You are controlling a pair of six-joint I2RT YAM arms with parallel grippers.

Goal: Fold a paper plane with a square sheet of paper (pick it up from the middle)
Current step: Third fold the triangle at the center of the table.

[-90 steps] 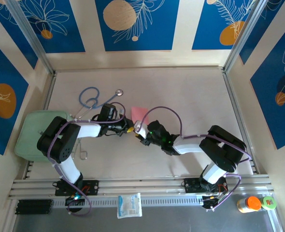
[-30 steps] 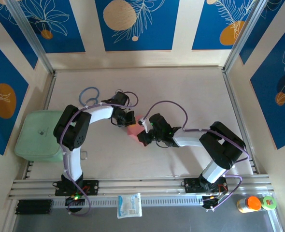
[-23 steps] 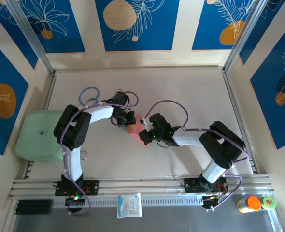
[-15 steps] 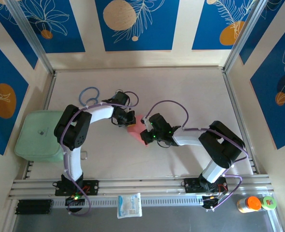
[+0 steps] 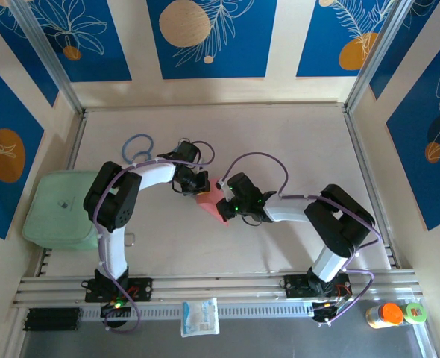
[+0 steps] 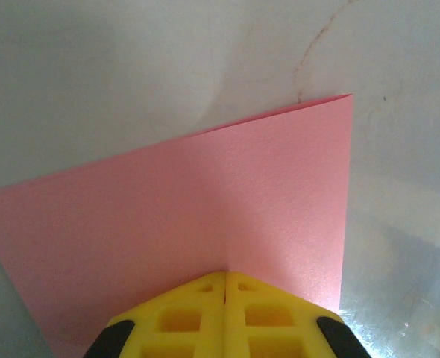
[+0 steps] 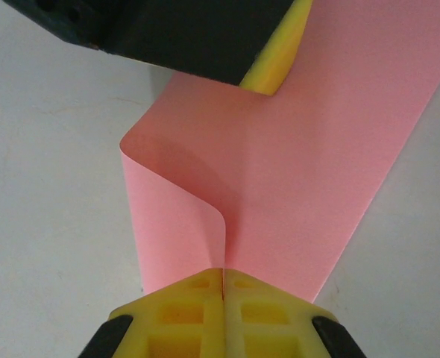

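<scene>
As two arms meet over a half-formed fold, clean work likely depends on anchoring one side firmly while the loose flap is drawn over, edges matched, and pressed into one sharp crease. At left, the left gripper (image 6: pixel 225 277), yellow jaws closed tight, bears on the square sheet of paper (image 6: pixel 205 201) spread ahead of its tips on the table (image 6: pixel 93 74); pinching or pressing, the views cannot settle. At right, the right gripper (image 7: pixel 224 274), jaws likewise closed, pinches the curled flap rising just ahead.
</scene>
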